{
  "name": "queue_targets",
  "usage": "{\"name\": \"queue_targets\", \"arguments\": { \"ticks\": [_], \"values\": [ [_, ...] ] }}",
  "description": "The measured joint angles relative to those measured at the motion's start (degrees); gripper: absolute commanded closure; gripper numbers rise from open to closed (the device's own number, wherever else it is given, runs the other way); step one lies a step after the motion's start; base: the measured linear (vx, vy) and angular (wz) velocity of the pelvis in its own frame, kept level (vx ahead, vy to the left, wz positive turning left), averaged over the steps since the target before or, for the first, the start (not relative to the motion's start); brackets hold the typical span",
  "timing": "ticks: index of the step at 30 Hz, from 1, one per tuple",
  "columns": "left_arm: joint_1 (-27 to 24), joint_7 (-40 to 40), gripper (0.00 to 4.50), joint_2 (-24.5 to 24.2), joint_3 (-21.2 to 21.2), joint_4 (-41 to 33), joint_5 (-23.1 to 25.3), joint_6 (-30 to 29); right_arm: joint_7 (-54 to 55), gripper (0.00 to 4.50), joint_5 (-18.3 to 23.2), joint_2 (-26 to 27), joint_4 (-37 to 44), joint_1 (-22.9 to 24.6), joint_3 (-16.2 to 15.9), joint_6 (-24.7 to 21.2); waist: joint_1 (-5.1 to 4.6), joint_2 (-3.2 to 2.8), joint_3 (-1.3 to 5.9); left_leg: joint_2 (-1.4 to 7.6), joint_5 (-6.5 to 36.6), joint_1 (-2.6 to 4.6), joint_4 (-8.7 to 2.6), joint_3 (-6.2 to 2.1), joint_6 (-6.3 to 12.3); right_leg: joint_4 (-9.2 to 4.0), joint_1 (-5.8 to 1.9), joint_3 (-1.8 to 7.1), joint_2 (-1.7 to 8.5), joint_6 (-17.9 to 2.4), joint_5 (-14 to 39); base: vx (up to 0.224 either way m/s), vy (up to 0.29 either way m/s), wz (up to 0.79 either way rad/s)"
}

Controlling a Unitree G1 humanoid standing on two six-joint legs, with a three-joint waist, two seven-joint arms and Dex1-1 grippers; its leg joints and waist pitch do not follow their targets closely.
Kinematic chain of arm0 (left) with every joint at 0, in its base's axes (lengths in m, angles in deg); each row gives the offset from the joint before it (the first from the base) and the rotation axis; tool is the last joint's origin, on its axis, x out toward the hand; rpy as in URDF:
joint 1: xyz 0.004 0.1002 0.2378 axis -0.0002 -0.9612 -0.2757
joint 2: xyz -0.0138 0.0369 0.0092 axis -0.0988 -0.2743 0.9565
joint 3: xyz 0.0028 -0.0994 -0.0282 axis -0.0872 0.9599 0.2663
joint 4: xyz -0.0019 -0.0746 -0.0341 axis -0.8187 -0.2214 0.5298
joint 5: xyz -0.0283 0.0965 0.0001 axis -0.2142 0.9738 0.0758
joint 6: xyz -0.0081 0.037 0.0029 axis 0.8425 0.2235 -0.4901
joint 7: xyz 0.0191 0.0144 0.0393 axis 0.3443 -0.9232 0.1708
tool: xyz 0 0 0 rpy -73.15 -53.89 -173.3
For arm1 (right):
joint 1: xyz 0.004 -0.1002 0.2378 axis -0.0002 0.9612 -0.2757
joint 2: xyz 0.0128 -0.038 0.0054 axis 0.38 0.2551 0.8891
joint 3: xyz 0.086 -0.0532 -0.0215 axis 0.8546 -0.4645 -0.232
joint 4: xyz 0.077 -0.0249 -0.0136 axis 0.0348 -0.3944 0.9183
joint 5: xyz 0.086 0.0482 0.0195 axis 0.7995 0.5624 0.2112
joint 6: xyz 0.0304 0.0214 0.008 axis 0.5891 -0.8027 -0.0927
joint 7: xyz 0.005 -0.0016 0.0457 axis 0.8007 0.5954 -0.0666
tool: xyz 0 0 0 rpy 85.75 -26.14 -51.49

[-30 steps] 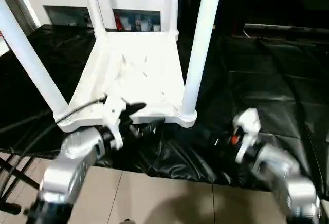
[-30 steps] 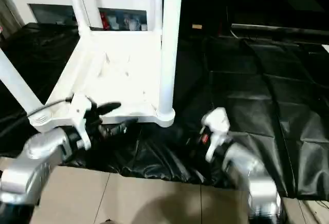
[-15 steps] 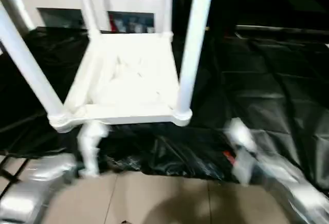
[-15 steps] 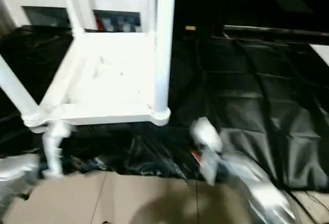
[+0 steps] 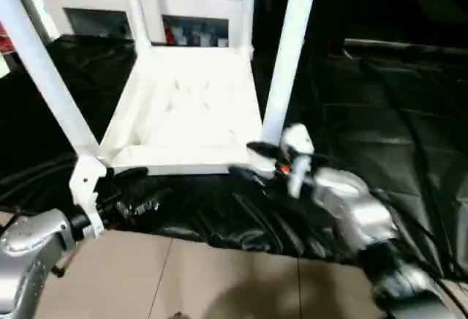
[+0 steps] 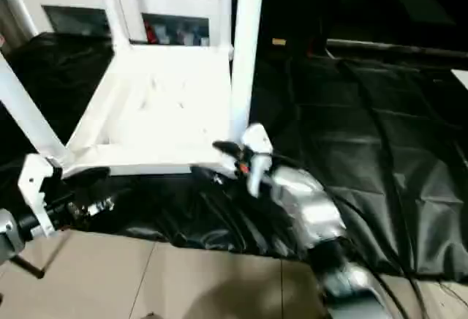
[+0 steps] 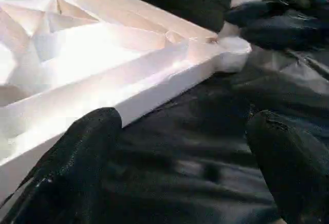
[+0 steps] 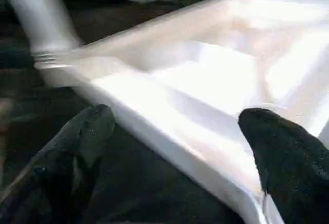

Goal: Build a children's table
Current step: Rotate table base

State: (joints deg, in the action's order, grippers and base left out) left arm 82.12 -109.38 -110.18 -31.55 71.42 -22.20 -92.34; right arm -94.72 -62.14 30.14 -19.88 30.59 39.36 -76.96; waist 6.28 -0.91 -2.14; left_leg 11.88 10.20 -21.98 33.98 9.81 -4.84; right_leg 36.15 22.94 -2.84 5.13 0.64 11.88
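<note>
Head views: the children's table (image 5: 186,107) lies upside down on the black sheet (image 5: 380,114), legs up, near the sheet's front edge. The left gripper (image 5: 131,180) and right gripper (image 5: 245,159) flank its near rim, both spread wide.

Left wrist view: fingers (image 7: 67,167) spread wide, holding nothing.

Right wrist view: fingers (image 8: 282,147) wide, straddling the rim.

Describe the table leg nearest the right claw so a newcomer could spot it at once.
On the black sheet lies the white table, upside down with its legs pointing up. The leg rises from the near corner socket beside the open right claw; it looks the thickest, nearest leg on that side.
</note>
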Motion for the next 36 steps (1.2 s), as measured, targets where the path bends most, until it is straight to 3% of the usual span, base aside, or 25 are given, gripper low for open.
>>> {"name": "queue_targets", "arguments": {
  "ticks": [4, 8, 12, 15, 22, 28, 33, 36],
  "values": [
    [-4.4, -1.1, 0.00, -1.1, 0.5, 0.0, -0.1, 0.4, 12.1, 0.04, -0.6, -1.2, -9.9, -5.6, 5.3, 3.7, 0.46, 0.15, -0.07, 0.00, 0.0, -0.04, 0.00, 0.04, 0.00, 0.00, 0.00, 0.00, 0.00, 0.0, 0.0, 0.000, 0.000, 0.00],
    [-5.4, -2.6, 0.00, -1.1, 1.1, -1.2, -0.5, 0.6, 18.5, 0.04, -0.5, -3.1, -14.4, -7.5, 8.3, 5.2, 0.86, 0.26, -0.06, 0.00, 0.0, -0.05, 0.03, 0.08, 0.00, 0.00, -0.02, 0.03, 0.02, 0.0, 0.0, 0.000, 0.000, 0.00],
    [-4.5, -1.1, 0.00, 0.7, 1.5, -1.6, -0.3, 3.1, 18.5, 0.04, -0.6, -4.8, -17.5, -7.8, 10.0, 8.2, 0.55, 0.29, -0.07, 0.01, 0.0, -0.04, 0.05, 0.11, 0.00, 0.02, -0.01, 0.06, 0.01, 0.0, 0.0, 0.000, 0.000, 0.00],
    [-1.5, 0.9, 0.00, 2.7, 1.4, -0.7, -0.2, 5.3, 16.5, 0.04, -1.7, -4.0, -17.3, -7.1, 9.5, 9.6, 0.13, 0.36, -0.07, 0.04, 0.0, -0.02, 0.05, 0.10, 0.00, 0.08, 0.02, 0.05, -0.07, 0.0, 0.0, 0.000, 0.000, 0.00],
    [8.7, 0.6, 0.00, 6.4, -1.0, 4.8, 0.2, 7.7, 11.0, 0.04, -2.4, -3.9, -14.2, 0.8, 7.4, 9.9, 0.29, 0.41, -0.04, 0.03, 0.0, -0.06, 0.20, 0.14, 0.08, 0.07, 0.02, 0.15, -0.06, 0.0, 0.0, 0.000, 0.000, 0.00],
    [17.0, -0.6, 0.00, 10.4, -4.0, 12.0, 1.3, 8.6, 11.7, 0.04, -4.3, -2.9, -13.1, 1.6, 6.9, 9.8, 0.07, 0.28, -0.08, 0.04, -0.1, -0.05, 0.28, 0.13, 0.10, 0.09, 0.04, 0.19, -0.06, 0.1, -0.1, 0.000, 0.000, 0.00],
    [18.4, -5.6, 0.00, 13.7, -9.5, 8.7, -2.5, 3.6, 12.8, 0.04, -5.5, -0.6, -13.6, 1.5, 5.7, 9.6, 0.35, 0.22, -0.11, 0.03, -0.1, -0.12, 0.31, 0.17, 0.14, 0.00, 0.05, 0.21, -0.04, 0.0, -0.1, 0.000, 0.000, 0.00],
    [18.6, -6.6, 0.00, 14.7, -12.3, 7.3, -2.9, 2.0, 13.7, 0.04, -6.2, -1.0, -14.5, 1.2, 5.9, 9.4, -0.12, 0.22, -0.11, 0.01, -0.1, -0.11, 0.37, 0.22, 0.27, 0.00, 0.08, 0.36, -0.06, 0.0, -0.1, 0.000, 0.000, 0.00]
  ]
}}
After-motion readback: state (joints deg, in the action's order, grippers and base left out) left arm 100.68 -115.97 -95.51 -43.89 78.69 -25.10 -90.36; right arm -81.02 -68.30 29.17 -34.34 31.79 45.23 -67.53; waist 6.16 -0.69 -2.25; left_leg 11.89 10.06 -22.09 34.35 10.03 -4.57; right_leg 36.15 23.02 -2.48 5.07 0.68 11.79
